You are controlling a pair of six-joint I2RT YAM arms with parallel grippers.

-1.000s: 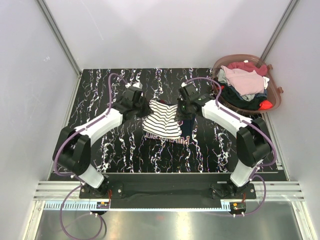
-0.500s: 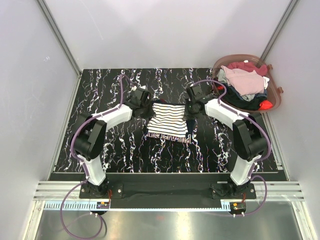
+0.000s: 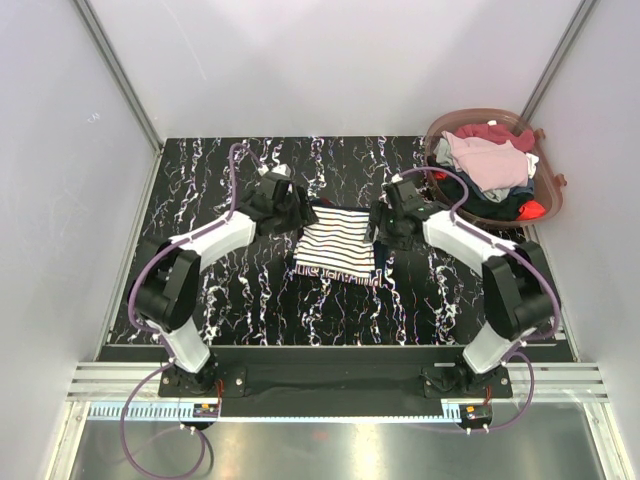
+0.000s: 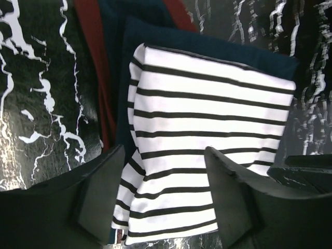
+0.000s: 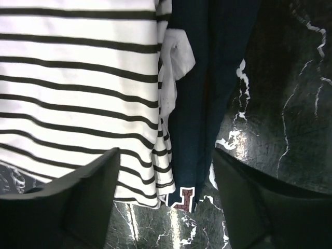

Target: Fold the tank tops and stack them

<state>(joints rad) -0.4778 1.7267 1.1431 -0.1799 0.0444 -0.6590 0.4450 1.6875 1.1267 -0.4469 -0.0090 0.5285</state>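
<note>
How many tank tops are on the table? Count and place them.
2: the white navy-striped cloth top lies atop the dark navy red-trimmed top, mid-table. The brown basket may hide more.

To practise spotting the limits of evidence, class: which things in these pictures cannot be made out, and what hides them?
- Dark blue top, overhead view: mostly covered by the striped top; its shape is hidden.
- Lower clothes in the basket, overhead view: buried under the pink piece.
- Striped top's near edge, left wrist view: partly behind the left pincer.
</note>
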